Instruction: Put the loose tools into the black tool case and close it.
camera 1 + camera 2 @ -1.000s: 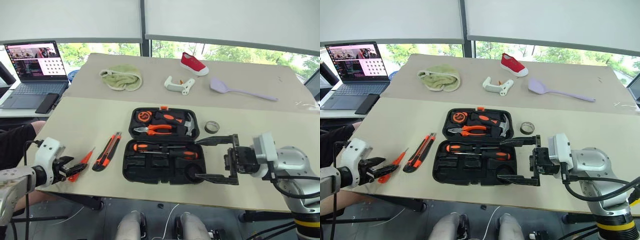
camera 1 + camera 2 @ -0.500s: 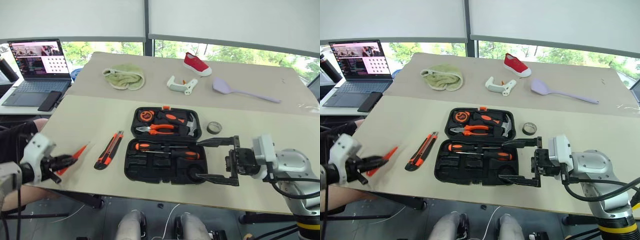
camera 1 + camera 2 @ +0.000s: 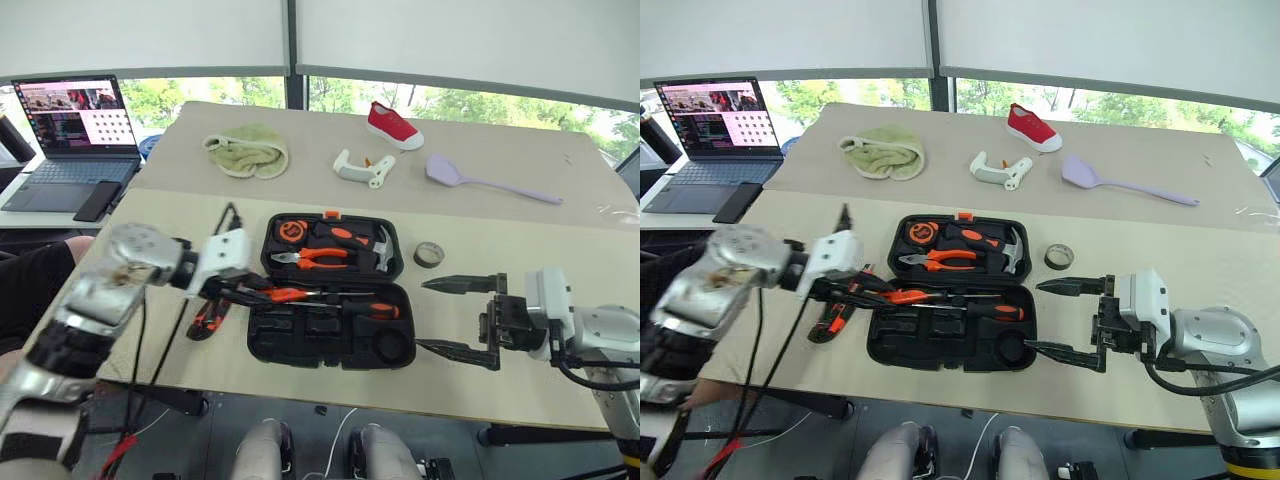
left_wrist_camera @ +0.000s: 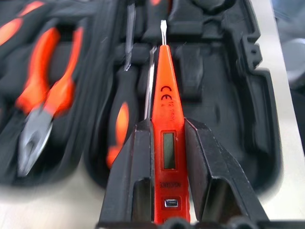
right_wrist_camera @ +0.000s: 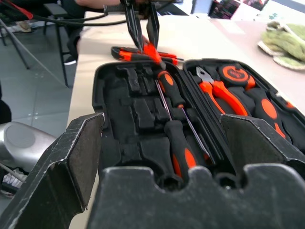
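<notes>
Beige bench (image 3: 150,225) under bright windows, black tool case (image 3: 330,290) lying open at its middle.

My left tool (image 4: 164,157) is clenched on the slim all-orange screwdriver (image 4: 164,102), tip aimed over the case's recesses for stowing; the utility knife (image 3: 205,318) waits just left of the case, the tape roll (image 3: 428,254) right of it, and my right tool (image 3: 462,315) stands spread wide beside the case.

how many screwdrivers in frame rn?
3. Two orange-and-black screwdrivers lie in the near half of the black tool case. The slim orange screwdriver is clamped in the left gripper, over the case. Others may be hidden.
</notes>
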Tool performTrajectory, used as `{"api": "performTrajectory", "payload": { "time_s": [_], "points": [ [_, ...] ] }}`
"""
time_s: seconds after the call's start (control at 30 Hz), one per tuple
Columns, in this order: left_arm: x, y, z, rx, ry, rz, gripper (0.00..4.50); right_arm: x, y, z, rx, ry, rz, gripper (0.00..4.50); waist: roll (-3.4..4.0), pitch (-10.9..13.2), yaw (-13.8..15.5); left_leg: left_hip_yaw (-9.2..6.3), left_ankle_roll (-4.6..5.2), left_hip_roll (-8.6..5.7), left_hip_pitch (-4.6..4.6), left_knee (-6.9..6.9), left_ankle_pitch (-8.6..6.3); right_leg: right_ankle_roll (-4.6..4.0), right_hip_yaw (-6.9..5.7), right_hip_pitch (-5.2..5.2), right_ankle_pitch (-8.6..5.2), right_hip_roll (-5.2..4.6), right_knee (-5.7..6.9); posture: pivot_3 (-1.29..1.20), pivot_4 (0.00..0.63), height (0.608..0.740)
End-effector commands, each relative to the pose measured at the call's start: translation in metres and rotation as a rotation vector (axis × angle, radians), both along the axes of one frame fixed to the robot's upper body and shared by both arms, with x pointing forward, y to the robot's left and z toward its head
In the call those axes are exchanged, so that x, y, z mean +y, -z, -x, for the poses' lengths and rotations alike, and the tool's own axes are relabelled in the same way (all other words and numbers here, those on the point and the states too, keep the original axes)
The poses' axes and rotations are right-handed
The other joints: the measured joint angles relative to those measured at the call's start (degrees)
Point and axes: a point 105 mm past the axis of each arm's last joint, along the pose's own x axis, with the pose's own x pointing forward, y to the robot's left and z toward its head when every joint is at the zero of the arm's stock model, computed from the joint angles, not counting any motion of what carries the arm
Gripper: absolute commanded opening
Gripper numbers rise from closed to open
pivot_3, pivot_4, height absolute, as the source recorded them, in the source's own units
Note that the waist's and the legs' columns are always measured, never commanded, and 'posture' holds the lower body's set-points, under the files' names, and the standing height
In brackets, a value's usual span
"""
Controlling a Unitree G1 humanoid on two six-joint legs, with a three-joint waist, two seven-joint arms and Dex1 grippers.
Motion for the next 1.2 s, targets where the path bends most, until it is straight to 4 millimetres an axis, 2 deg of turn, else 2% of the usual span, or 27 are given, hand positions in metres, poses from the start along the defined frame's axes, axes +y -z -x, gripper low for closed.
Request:
{"api": "performTrajectory", "payload": {
  "time_s": [0.03,0.4,0.63,0.87,0.93,1.03,1.2],
  "points": [
    [-0.004,0.010,-0.008,-0.044,-0.002,-0.067,0.46,0.001,-0.009,0.006,-0.041,0.023,-0.005,4.50,0.00,0.0,0.0,0.00,-0.02,0.02,0.00,0.00,0.01,0.00,0.03,-0.01,0.00,0.03,0.00,0.00,0.150,0.736],
    [-0.025,0.030,0.002,0.008,0.010,-0.108,0.46,0.000,-0.004,0.011,-0.025,0.070,-0.001,4.50,-0.01,0.0,0.1,-0.02,0.03,0.07,0.00,0.10,-0.01,0.02,0.13,0.01,0.00,0.03,0.04,0.00,0.150,0.736],
    [-0.021,0.040,0.001,-0.008,-0.016,-0.180,0.46,0.002,-0.003,0.011,-0.024,0.075,-0.006,4.50,-0.01,0.0,0.2,-0.04,0.05,0.07,0.03,0.15,-0.02,0.02,0.14,0.05,0.00,0.03,0.06,0.00,0.150,0.736],
    [-0.016,0.037,0.001,-0.009,-0.029,-0.190,0.46,0.003,-0.003,0.010,-0.022,0.071,-0.015,4.50,-0.01,0.0,0.0,-0.04,0.05,0.10,0.10,0.16,-0.02,0.02,0.18,0.08,0.00,0.06,0.10,0.00,0.150,0.736],
    [-0.021,0.032,0.003,-0.010,-0.024,-0.139,1.47,0.003,-0.002,0.010,-0.022,0.070,-0.016,4.50,-0.01,0.0,0.0,-0.04,0.05,0.11,0.10,0.16,-0.02,0.01,0.20,0.08,0.00,0.08,0.13,0.00,0.150,0.736],
    [-0.040,0.008,0.007,-0.041,0.025,0.041,2.42,0.003,-0.001,0.010,-0.017,0.069,-0.018,4.50,-0.01,0.0,0.1,-0.03,0.04,0.11,0.10,0.18,-0.02,0.02,0.24,0.07,0.00,0.07,0.14,0.00,0.150,0.736],
    [-0.039,-0.013,0.016,-0.055,0.054,0.128,2.42,0.001,0.000,0.011,-0.009,0.070,-0.013,4.50,-0.04,0.0,0.1,-0.05,0.08,0.11,0.02,0.41,-0.04,0.03,0.27,0.05,0.00,0.05,0.27,0.00,0.150,0.736]
  ]
}}
